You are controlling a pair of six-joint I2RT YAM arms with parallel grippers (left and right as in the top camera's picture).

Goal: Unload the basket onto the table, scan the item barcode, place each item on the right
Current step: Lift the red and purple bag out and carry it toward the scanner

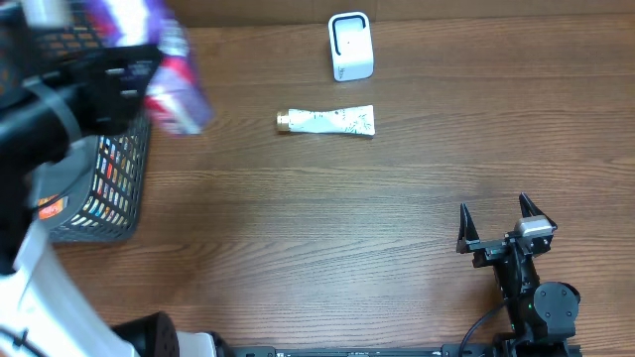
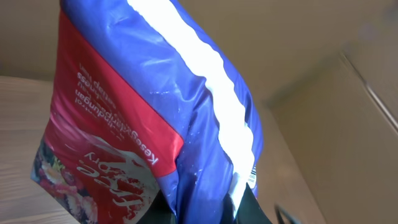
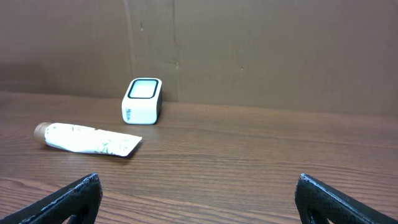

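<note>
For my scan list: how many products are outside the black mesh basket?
2: white printed tube lying near the white box scanner; blue-and-red plastic bag held in the left gripper. Others may be hidden.

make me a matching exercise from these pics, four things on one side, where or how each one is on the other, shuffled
Things
1. pouch
2. tube
3. scanner
4. right gripper

Place or state
a. open and empty, near right
b. lying flat in the middle
c. held up in the air, far left
d. standing upright at the back

Pairs: 1-c, 2-b, 3-d, 4-a
</note>
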